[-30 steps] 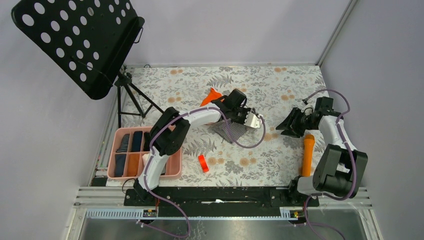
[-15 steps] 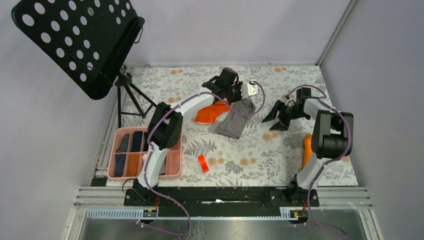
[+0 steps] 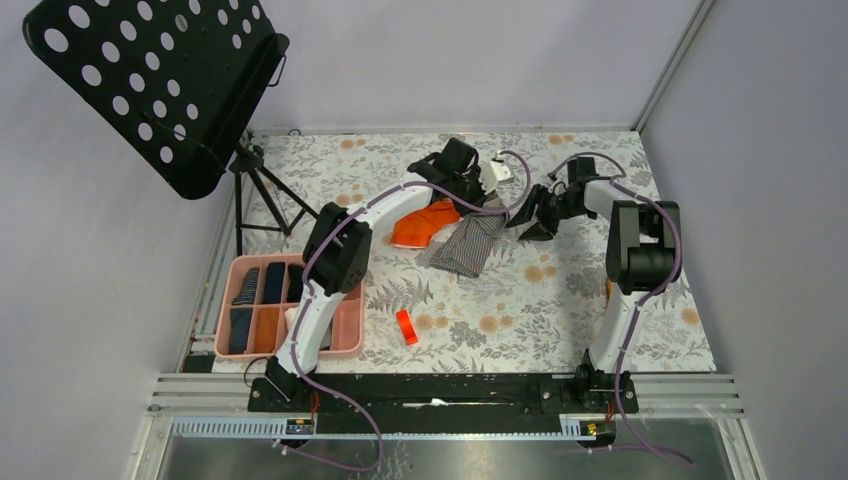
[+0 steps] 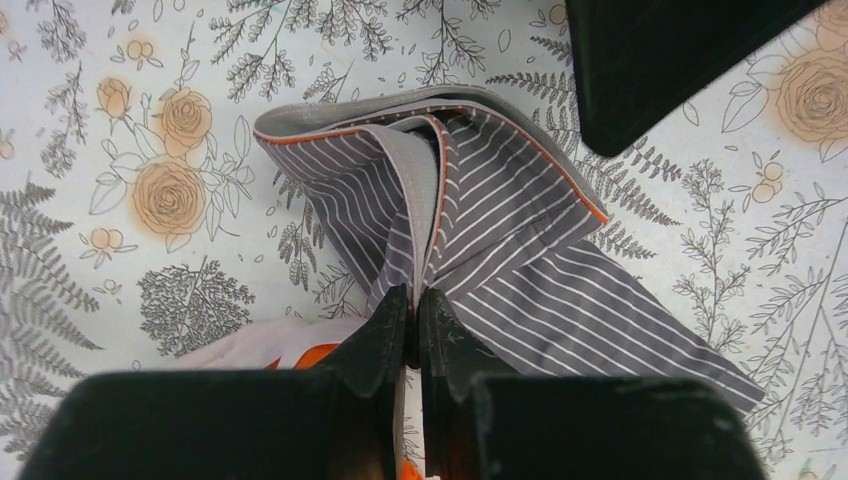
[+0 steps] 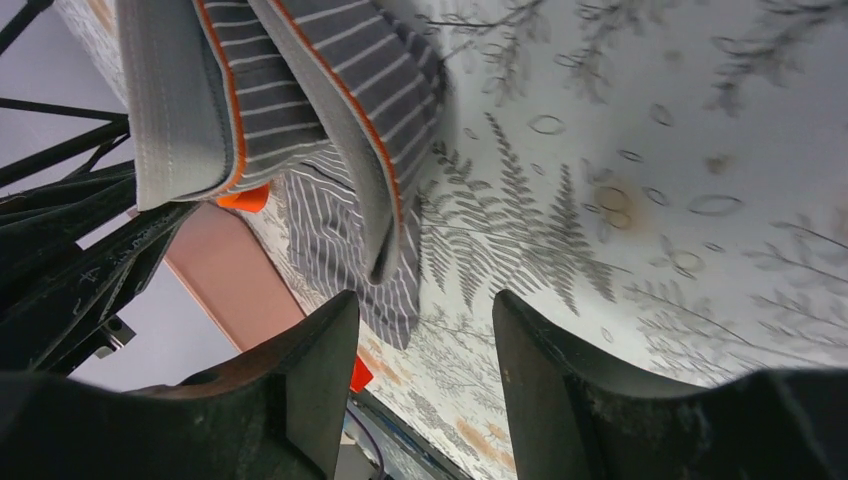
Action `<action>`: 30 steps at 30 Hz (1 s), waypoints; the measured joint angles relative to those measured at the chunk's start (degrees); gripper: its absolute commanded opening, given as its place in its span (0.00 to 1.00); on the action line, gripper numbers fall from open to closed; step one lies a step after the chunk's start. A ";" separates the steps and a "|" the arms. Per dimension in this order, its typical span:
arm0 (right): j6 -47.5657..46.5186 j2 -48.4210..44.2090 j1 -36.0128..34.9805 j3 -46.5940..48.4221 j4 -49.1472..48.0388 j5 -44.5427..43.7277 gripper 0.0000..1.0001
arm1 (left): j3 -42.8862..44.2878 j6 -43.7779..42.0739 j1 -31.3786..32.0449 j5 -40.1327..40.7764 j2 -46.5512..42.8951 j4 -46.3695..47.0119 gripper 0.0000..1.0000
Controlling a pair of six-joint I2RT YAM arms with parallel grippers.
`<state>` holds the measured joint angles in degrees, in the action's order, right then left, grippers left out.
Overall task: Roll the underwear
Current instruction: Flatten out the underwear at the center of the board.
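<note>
Left gripper is pinched tight on a fold of the grey striped underwear, holding its waistband end up off the floral table at the far middle. The rest of the cloth lies mostly flat toward the near side. Right gripper hovers just beside that raised waistband, jaws parted with nothing between them. The orange underwear lies on the table, touching the grey one's left side. By the look of it, the step in hand is straightening the grey garment, and no roll is begun. The next move likely calls for the right gripper to close on the free waistband corner, so both arms can pull the cloth taut and lay it flat.
</note>
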<state>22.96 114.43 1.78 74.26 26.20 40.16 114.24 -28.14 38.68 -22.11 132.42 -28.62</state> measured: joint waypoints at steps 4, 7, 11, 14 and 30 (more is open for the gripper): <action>0.76 1.44 -2.69 1.46 -1.09 0.11 0.56 | 1.16 3.30 -0.66 -0.50 0.83 -0.42 0.00; 1.53 2.32 -4.00 2.05 -2.10 0.52 0.54 | 1.55 4.81 -1.07 -0.68 1.20 -0.44 0.00; 2.25 3.48 -5.22 2.62 -2.93 1.40 0.51 | 1.57 5.79 -1.36 -0.70 1.27 -0.46 0.00; 2.47 4.17 -5.73 3.26 -3.02 1.40 0.43 | 1.70 6.10 -1.33 -0.70 1.27 -0.46 0.00; -7.30 3.45 -5.79 6.64 4.48 -2.49 0.00 | 3.32 6.19 -2.27 -0.33 1.20 -2.95 0.00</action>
<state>15.66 117.89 -4.01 80.90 30.68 37.67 117.56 -21.96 36.40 -22.44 133.62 -31.57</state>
